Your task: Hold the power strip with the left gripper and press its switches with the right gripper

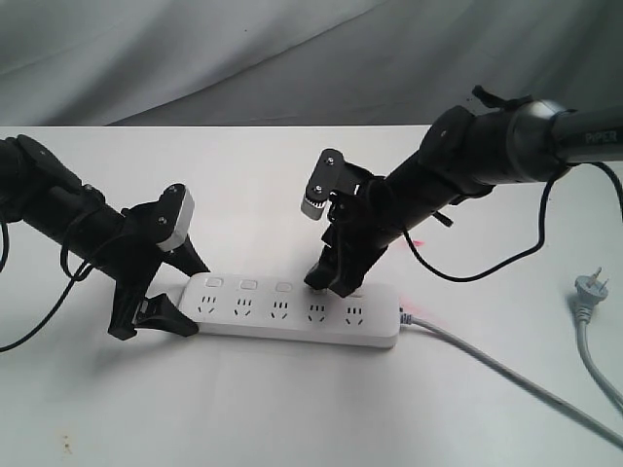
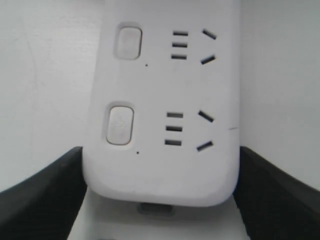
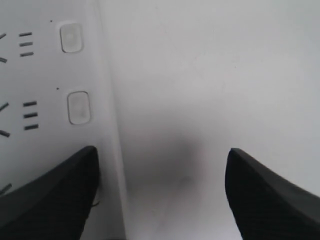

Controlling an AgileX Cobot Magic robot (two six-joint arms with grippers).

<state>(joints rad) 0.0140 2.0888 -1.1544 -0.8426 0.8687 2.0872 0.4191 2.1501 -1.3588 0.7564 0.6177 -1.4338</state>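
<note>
The power strip [image 1: 292, 316] is lying flat along the bench [image 1: 292, 418], with its grey cable [image 1: 506, 375] trailing from the end away from the left gripper [image 1: 193, 300]. The holding half of the task is being done. The strip's rounded end is being clamped by that gripper, and in the left wrist view both jaws are seen touching its long sides.

The pressing half is judged to be under way. The right gripper [image 1: 329, 285] is being held spread wide, with nothing between its jaws. One finger [image 3: 50, 200] is being set down at the row of switches [image 1: 247, 285], at about the fourth from the clamped end. The other finger is hanging over bare bench beside the strip's switch edge. Whether that switch is actually being pushed in cannot be told.

Three switches are showing uncovered between the two grippers, and the fourth is being hidden by the right gripper. Nothing is showing which switches are already toggled, so what is left cannot be counted.
</note>
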